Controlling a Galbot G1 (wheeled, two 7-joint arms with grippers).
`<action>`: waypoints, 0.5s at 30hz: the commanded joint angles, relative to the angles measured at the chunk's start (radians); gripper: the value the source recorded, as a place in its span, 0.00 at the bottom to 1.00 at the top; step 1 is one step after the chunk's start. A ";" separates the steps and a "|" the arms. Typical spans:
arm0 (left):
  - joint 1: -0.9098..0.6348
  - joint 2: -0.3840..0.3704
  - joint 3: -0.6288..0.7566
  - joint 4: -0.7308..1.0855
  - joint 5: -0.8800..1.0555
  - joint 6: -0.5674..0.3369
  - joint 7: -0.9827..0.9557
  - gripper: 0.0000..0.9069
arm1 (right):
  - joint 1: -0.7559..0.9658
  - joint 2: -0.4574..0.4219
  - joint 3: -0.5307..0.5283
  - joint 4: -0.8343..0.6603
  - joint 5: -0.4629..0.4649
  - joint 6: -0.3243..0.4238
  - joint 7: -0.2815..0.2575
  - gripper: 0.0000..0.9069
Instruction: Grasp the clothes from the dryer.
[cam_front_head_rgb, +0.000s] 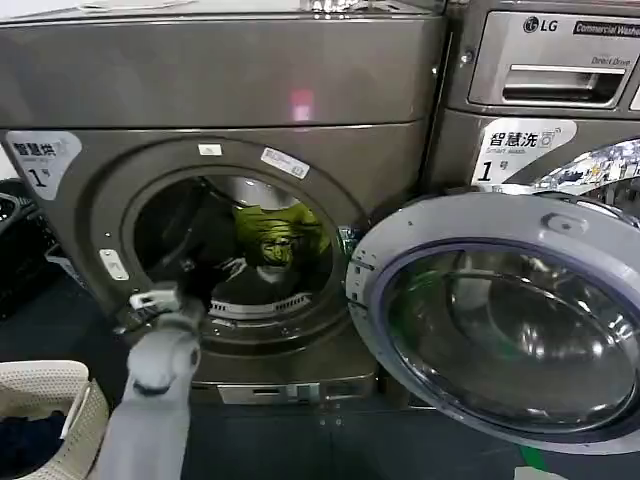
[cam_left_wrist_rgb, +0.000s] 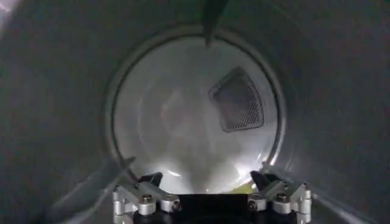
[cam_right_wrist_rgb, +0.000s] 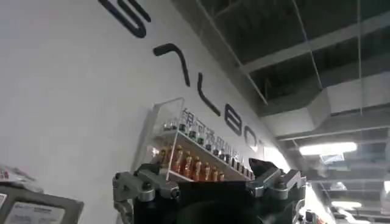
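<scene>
Clothes (cam_front_head_rgb: 272, 238), olive yellow-green with dark print, lie deep inside the dryer (cam_front_head_rgb: 220, 100), whose door (cam_front_head_rgb: 500, 320) hangs wide open. My left gripper (cam_left_wrist_rgb: 210, 182) reaches into the drum with jaws spread and empty; my right gripper (cam_right_wrist_rgb: 210, 176), jaws also spread, points up toward a wall

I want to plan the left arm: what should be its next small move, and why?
Probably reach further into the dryer and lower toward the clothes. The left gripper, fingers open, points at the bare back wall of the drum, while the olive piece lies lower, to its right.
</scene>
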 joint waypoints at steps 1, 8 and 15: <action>-0.242 0.000 0.065 0.351 0.016 -0.060 -0.002 1.00 | -0.002 -0.013 0.012 -0.007 0.002 0.002 -0.004 1.00; -0.376 -0.008 0.102 0.539 0.053 -0.118 -0.001 1.00 | -0.001 -0.020 0.016 -0.015 0.003 0.003 -0.008 1.00; -0.479 -0.036 0.121 0.697 0.058 -0.146 0.012 1.00 | -0.003 -0.024 0.020 -0.016 0.005 0.004 -0.013 1.00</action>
